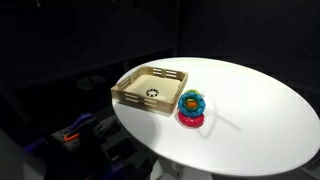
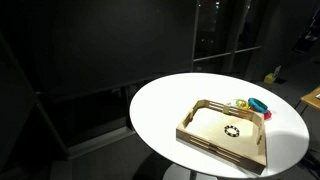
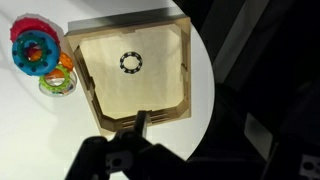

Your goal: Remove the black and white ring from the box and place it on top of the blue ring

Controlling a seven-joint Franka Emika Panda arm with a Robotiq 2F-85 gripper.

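The black and white ring [image 3: 130, 62] lies flat inside the box [image 3: 92, 92], a shallow tan wooden tray on a white round table. Both exterior views show the ring [image 1: 153, 94] [image 2: 233, 129] in the box [image 1: 128, 88] [image 2: 205, 136]. The blue ring [image 3: 35, 50] sits in a toy stack with an orange centre beside the box, and it shows in an exterior view [image 1: 191, 100]. My gripper [image 3: 198, 135] hangs high above the box's near edge, open and empty. One finger shows over the box rim and the other is lost against the dark floor. The gripper is out of one exterior view and barely shows at the right edge of the other.
A red-pink ring [image 1: 190, 120] lies at the base of the stack, and a green ring [image 3: 60, 85] beside it. The white table [image 1: 260, 120] has a curved edge close to the box [image 3: 205, 90]. Dark floor surrounds it.
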